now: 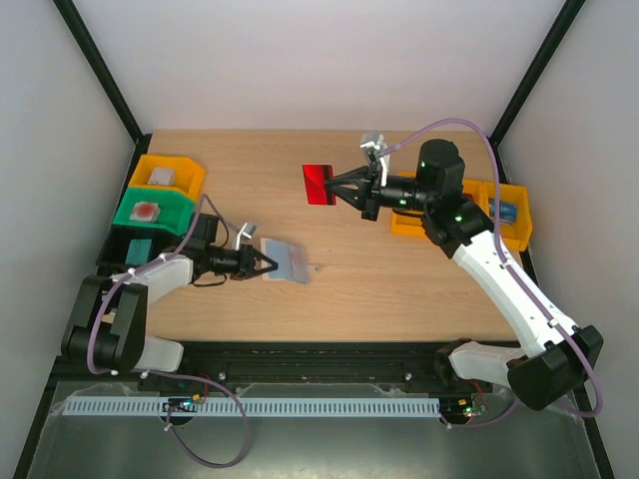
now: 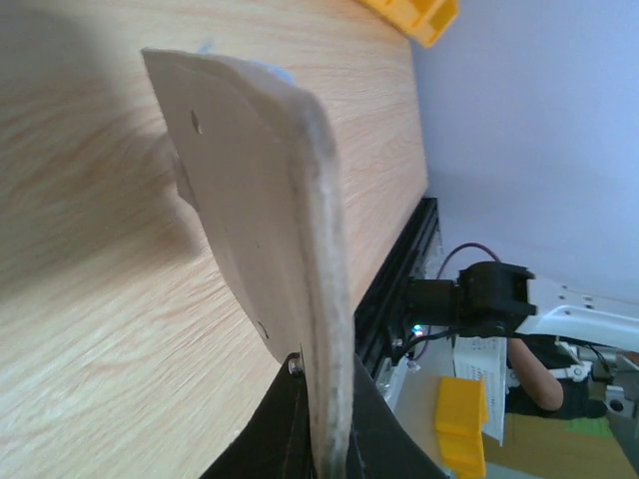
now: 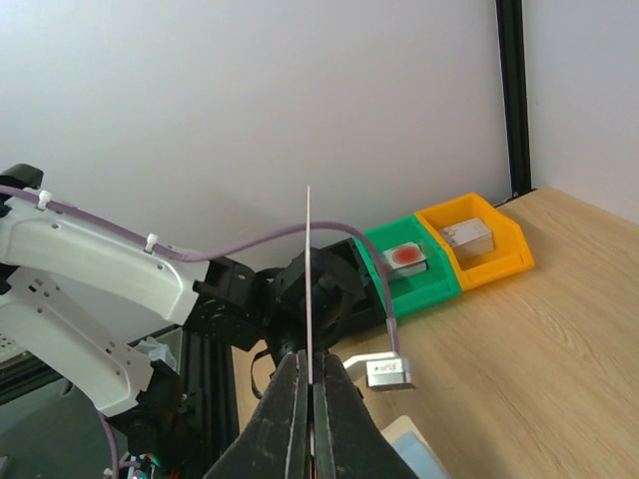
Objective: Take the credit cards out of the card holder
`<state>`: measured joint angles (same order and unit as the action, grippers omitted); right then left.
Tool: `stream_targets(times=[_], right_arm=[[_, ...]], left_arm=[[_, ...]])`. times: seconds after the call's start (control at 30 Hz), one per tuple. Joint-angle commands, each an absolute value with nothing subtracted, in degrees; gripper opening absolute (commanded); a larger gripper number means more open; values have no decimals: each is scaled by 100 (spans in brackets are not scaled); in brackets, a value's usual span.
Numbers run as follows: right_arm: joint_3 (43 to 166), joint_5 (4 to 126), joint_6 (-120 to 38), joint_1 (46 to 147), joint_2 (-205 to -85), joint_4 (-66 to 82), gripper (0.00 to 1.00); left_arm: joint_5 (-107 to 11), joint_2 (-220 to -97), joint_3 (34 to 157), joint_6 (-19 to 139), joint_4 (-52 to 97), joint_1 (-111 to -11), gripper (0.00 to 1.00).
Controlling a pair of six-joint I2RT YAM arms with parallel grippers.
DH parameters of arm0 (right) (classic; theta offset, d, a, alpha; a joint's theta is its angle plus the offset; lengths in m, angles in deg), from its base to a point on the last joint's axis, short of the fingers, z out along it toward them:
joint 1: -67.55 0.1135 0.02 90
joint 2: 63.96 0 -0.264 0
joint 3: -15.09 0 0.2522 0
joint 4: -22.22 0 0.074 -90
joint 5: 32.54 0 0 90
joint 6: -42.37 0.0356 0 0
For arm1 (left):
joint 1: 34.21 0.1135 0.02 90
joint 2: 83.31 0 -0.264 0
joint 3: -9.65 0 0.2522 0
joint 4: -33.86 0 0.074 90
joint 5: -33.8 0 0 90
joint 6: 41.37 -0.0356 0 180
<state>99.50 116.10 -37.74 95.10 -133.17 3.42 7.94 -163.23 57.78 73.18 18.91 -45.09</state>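
Note:
The pale beige card holder (image 1: 283,259) is at the left-centre of the table, with my left gripper (image 1: 262,263) shut on its near edge. The left wrist view shows the card holder (image 2: 260,200) edge-on and standing up off the wood, pinched between the black jaws of the left gripper (image 2: 324,404). A red credit card (image 1: 319,184) hangs above the far middle of the table, and my right gripper (image 1: 336,186) is shut on it. From the right wrist the credit card (image 3: 309,269) is a thin upright line rising from the right gripper (image 3: 310,367). A corner of the card holder (image 3: 414,444) shows below.
At the far left stand a yellow bin (image 1: 170,175), a green bin (image 1: 152,210) and a dark bin (image 1: 135,244), each with small items. Two more yellow bins (image 1: 507,212) sit at the right under my right arm. A black rail (image 1: 319,354) runs along the near edge.

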Motion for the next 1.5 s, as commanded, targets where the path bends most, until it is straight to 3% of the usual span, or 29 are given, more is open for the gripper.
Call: stream_targets(times=[0.0, 0.3, 0.5, 0.63, 0.77, 0.9, 1.03, 1.13, 1.27, 1.47], right_arm=[[9849, 11767, -3656, 9531, -13289, 648, 2], [9833, 11778, -3654, 9532, -13264, 640, 2], [9837, 11721, -3729, 9536, -13165, 513, 2], [9829, 11744, -3713, 9541, -13172, 531, 2], [9820, 11851, -3591, 9557, -13235, 685, 2], [9845, 11978, -3445, 9674, -13298, 909, 2], [9927, 12030, -3430, 9883, -13377, 1019, 2], [9951, 12053, -3422, 10049, -13433, 1103, 2], [9868, 12153, -3276, 10276, -13457, 1498, 2], [9523, 11979, -2260, 10498, -13475, 2979, 2]], left_arm=[[209, -16226, 5473, 7319, 1977, -4503, 2], [-1806, -16678, 5737, 6743, 1010, -4407, 11], [-2942, -16358, 5626, 6787, 937, -4039, 43], [-3466, -15720, 5673, 6805, 830, -3583, 46], [-3104, -15305, 5962, 6888, 668, -2753, 47], [-1862, -14971, 6864, 6232, 245, -2666, 50], [-399, -14917, 8191, 5158, -717, -3106, 52], [379, -14981, 9271, 4050, -1844, -3606, 58], [450, -15139, 10475, 3519, -2527, -4409, 66], [497, -15434, 11005, 3673, -2487, -5043, 69]])
